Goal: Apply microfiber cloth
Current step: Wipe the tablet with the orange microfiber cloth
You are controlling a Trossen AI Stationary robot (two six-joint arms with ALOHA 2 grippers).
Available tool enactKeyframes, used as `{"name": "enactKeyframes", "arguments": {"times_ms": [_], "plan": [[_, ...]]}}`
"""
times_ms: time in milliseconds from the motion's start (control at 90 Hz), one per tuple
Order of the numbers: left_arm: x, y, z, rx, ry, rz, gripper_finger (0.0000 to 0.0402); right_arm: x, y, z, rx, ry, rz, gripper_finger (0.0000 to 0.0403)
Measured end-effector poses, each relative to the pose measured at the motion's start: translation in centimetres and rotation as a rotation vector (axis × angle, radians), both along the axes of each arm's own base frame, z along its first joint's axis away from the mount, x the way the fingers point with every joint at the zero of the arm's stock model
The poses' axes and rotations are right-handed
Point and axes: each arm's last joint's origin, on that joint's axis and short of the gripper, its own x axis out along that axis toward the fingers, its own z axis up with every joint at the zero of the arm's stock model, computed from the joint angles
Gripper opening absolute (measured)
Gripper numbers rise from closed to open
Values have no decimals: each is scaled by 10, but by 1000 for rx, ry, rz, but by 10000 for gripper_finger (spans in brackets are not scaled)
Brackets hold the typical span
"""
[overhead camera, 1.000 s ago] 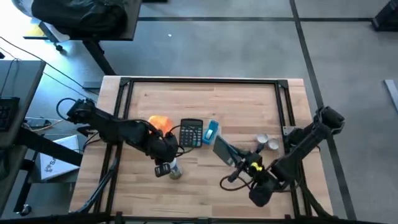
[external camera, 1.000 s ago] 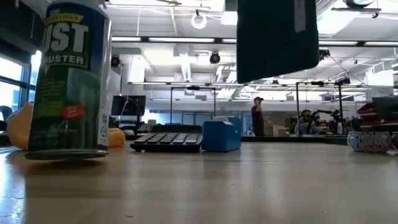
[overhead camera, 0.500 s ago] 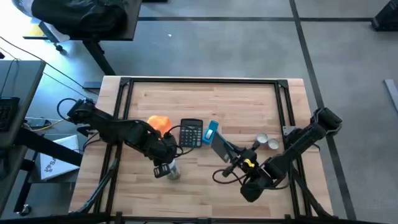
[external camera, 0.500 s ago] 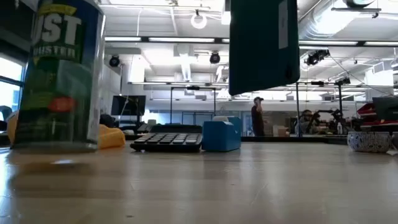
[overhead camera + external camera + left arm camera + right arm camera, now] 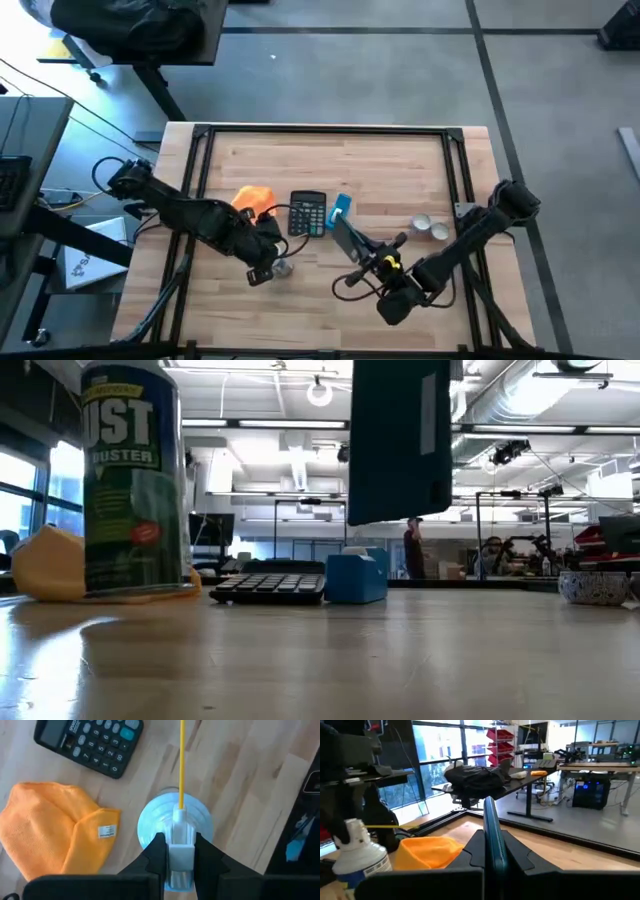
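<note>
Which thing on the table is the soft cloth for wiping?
Start at the black calculator in the middle of the wooden table. Right beside it, toward the left arm, lies the microfiber cloth, near the spray can. It is the only bright orange, soft, crumpled thing there; the small box beyond the calculator is blue and hard.

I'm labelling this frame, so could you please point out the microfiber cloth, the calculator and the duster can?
microfiber cloth (image 5: pixel 45 827): left wrist view, middle of the orange fabric.
calculator (image 5: pixel 307 213): high view, centre of the keypad.
duster can (image 5: pixel 132 480): low view, on the green label.
</note>
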Motion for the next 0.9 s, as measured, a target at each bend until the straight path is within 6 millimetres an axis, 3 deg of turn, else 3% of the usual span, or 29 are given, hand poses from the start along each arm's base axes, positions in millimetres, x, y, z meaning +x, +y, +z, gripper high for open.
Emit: {"name": "enactKeyframes", "arguments": {"times_ms": [900], "plan": [[2, -1, -1, 22, 8, -116, 81, 9, -8, -2, 37, 53, 73, 0]]}}
